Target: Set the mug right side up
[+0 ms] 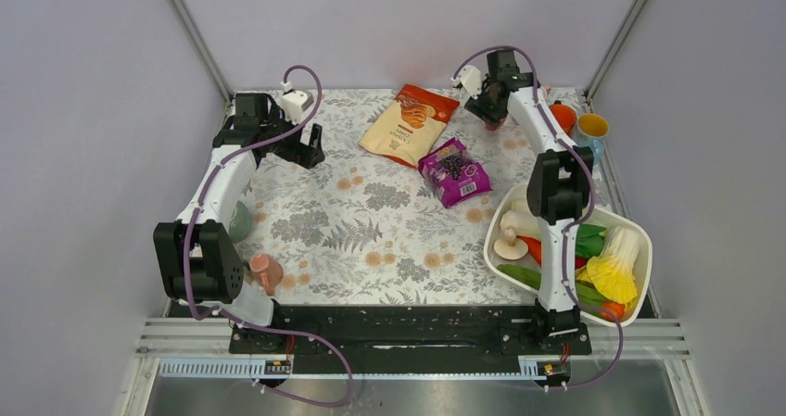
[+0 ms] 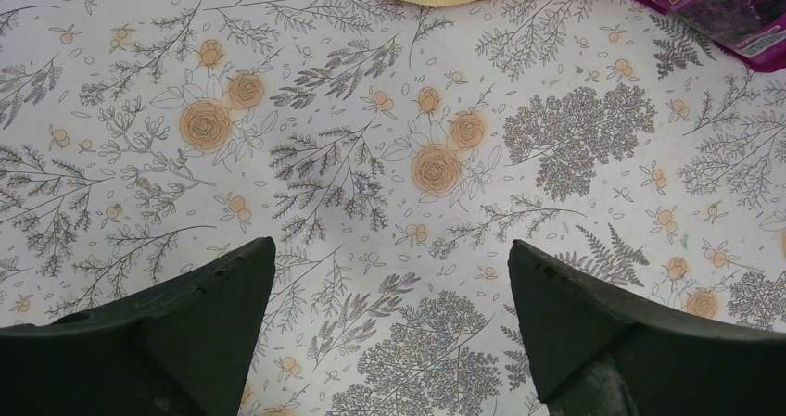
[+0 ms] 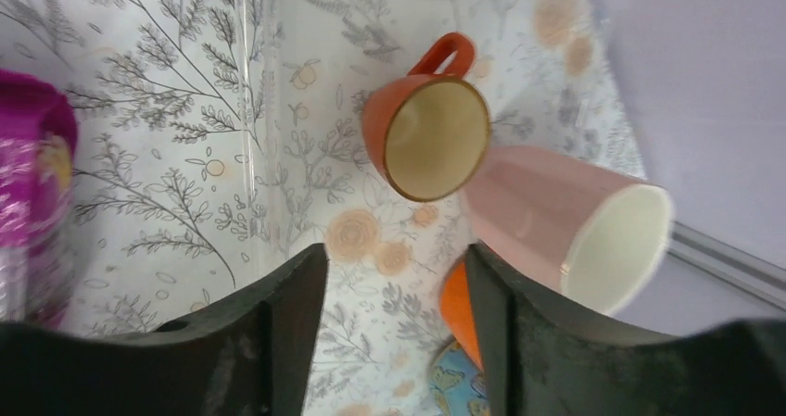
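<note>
**Keep working on the mug**

Closest to the bases, a small pink mug (image 1: 266, 270) lies by the left arm's foot, well apart from the work (too small here to say how it rests). Further out, the left gripper (image 2: 391, 249) hangs over bare tablecloth (image 2: 389, 157), jaws spread wide and nothing between them. It has no part in this step.

The work is in the far right corner. There the right gripper (image 3: 397, 258) has its jaws parted, with cloth showing in the gap and nothing held. Just beyond its tips the orange mug (image 3: 436, 138) shows its mouth to the wrist camera, handle pointing away. I judge it right side up, though the arm hides it from above and I cannot confirm its base sits flat. A pink cup (image 3: 556, 217) stands just beside it, perhaps touching.

The jaws are closing, and more work on the mug is left. Let the jaws close first and open them only later. Keep the right-hand finger off the pink cup and the orange piece (image 3: 456, 309) beneath it.
</note>
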